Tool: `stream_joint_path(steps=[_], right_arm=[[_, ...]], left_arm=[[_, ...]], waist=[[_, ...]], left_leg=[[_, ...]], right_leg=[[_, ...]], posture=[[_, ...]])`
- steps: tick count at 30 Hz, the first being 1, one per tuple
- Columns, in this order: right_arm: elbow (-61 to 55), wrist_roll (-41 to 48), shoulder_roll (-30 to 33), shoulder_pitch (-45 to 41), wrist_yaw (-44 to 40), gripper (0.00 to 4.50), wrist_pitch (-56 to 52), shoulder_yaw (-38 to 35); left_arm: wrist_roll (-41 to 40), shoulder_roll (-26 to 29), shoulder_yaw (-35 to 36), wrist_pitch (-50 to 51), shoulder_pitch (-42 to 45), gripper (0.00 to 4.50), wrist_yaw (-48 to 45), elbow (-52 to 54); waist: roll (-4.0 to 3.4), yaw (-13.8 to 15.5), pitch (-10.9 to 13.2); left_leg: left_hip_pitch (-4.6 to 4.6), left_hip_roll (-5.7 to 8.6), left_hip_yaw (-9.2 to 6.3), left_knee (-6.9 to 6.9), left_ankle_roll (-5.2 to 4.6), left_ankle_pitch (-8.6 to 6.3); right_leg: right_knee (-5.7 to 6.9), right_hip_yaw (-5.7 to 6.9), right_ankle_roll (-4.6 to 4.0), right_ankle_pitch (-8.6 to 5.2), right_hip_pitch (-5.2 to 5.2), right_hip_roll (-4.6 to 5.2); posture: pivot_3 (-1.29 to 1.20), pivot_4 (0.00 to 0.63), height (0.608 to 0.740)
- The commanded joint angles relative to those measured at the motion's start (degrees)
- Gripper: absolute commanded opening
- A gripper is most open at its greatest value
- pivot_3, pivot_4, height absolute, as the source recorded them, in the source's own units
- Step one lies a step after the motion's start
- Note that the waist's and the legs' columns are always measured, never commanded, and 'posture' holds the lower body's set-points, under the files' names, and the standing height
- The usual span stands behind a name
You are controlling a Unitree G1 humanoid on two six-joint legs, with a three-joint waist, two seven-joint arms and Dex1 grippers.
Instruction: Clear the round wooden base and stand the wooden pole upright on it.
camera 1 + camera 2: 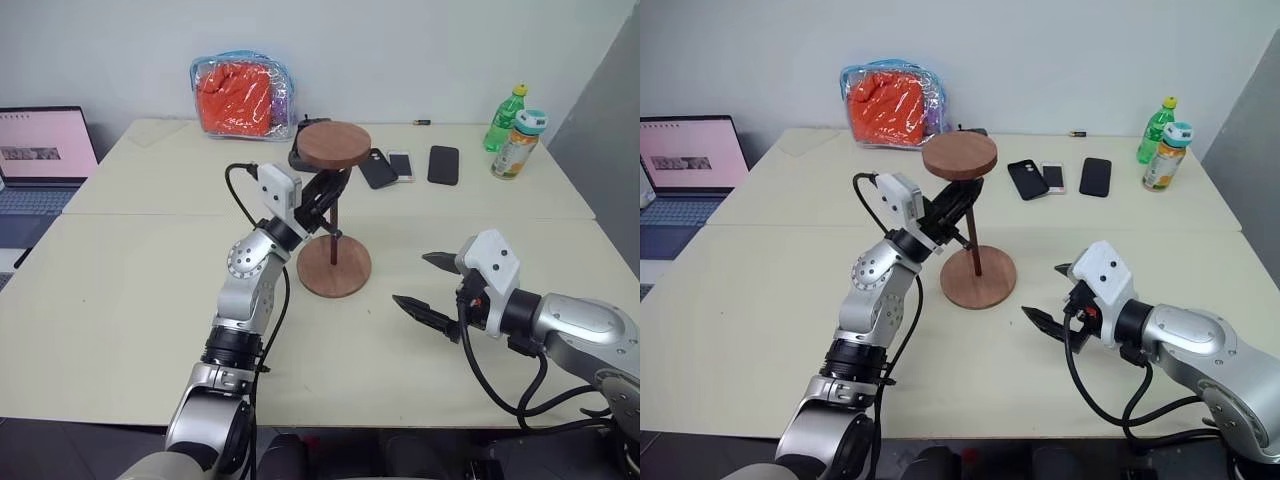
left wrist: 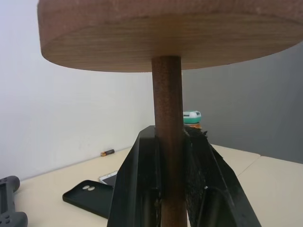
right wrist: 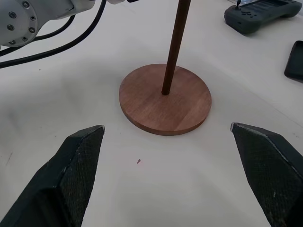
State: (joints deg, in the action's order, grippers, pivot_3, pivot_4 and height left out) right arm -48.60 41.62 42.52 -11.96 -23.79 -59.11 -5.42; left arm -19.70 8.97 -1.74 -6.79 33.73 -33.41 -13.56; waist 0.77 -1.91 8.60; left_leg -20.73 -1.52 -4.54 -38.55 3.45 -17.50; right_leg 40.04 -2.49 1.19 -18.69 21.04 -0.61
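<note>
pale table (image 1: 150,300) carries the round wooden base (image 1: 334,266), near its middle and bare of other things. the wooden pole (image 1: 333,222) stands on it, lower end at the centre hole, its smaller disc on top. the left gripper (image 1: 322,200) has its jaws closed on the pole; the right gripper (image 1: 428,285) waits beside, jaws wide open and empty. the step in hand seems to be seating the pole; next it probably must sit firm and straight before the jaws let go.

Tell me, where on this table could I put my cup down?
Bare tabletop lies left of the left claw, and between the round wooden base and the phones. The back edge is crowded: orange bag, phones, bottles.
</note>
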Motion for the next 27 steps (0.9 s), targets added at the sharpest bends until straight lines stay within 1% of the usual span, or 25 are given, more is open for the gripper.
stream_joint_path(steps=[1, 6, 14, 16, 18, 21, 27], right_arm=[[-1.04, -0.44, 0.82, -0.48, -0.53, 4.50, 1.37, -0.26], [-1.01, -0.81, 1.05, -0.38, -0.61, 4.50, 1.66, -0.07], [-0.70, -1.10, 0.96, -0.65, -0.81, 4.50, 1.88, 0.21], [-0.65, -1.27, 0.92, -0.72, -0.88, 4.50, 1.95, 0.33], [-0.64, -1.39, 0.94, -0.76, -1.01, 4.50, 2.02, 0.34], [-0.36, -1.80, 0.87, -0.99, -1.15, 4.50, 2.21, 0.61], [-0.06, -2.58, 0.57, -1.21, -1.43, 4.50, 2.72, 1.13]], left_arm=[[2.05, 1.76, 2.35, 2.75, -4.77, 0.26, 2.75, -3.91], [2.07, 1.61, 2.62, 2.39, -5.45, 0.26, 3.72, -2.73], [5.48, 3.49, -0.43, 2.63, -6.29, 0.26, 3.09, -1.91], [5.81, 3.93, -0.50, 3.21, -6.55, 0.26, 3.78, -1.82], [6.01, 4.54, -0.61, 3.73, -6.69, 0.26, 3.93, -0.79], [6.04, 5.26, -0.81, 4.43, -6.18, 0.26, 4.54, -0.10], [5.79, 6.16, -1.24, 6.69, -6.72, 0.26, 5.38, 3.05]], waist=[[0.00, 0.00, -0.10], [0.01, -0.07, -0.12], [0.01, -0.11, -0.12], [0.01, -0.11, -0.11], [0.01, -0.15, -0.11], [0.00, -0.29, -0.11], [0.00, -0.62, -0.06]], left_leg=[[0.01, 0.00, 0.01, 0.06, 0.00, 0.00], [0.30, -0.02, 0.14, 0.45, 0.01, 0.01], [0.51, -0.06, 0.15, 0.57, 0.01, 0.01], [0.73, -0.06, 0.15, 0.61, 0.01, 0.01], [0.84, -0.09, 0.14, 0.69, 0.01, 0.01], [0.89, -0.14, 0.07, 0.75, 0.01, 0.00], [0.88, -0.15, 0.07, 0.79, 0.01, 0.00]], right_leg=[[-0.01, -0.02, 0.00, 0.00, -0.02, 0.00], [-0.11, -0.06, 0.01, -0.01, -0.20, -0.02], [-0.16, -0.10, 0.02, -0.01, -0.28, -0.10], [-0.19, -0.11, 0.03, -0.02, -0.36, -0.10], [-0.30, -0.12, 0.21, -0.13, -0.56, -0.11], [-0.54, -0.12, 0.24, -0.15, -0.79, -0.15], [-0.65, -0.13, 0.25, -0.15, -0.81, -0.15]], posture=[[0.00, 0.150, 0.740], [0.00, 0.150, 0.740], [0.00, 0.150, 0.740], [0.00, 0.150, 0.740], [0.00, 0.150, 0.740], [0.00, 0.150, 0.740], [0.00, 0.150, 0.740]])
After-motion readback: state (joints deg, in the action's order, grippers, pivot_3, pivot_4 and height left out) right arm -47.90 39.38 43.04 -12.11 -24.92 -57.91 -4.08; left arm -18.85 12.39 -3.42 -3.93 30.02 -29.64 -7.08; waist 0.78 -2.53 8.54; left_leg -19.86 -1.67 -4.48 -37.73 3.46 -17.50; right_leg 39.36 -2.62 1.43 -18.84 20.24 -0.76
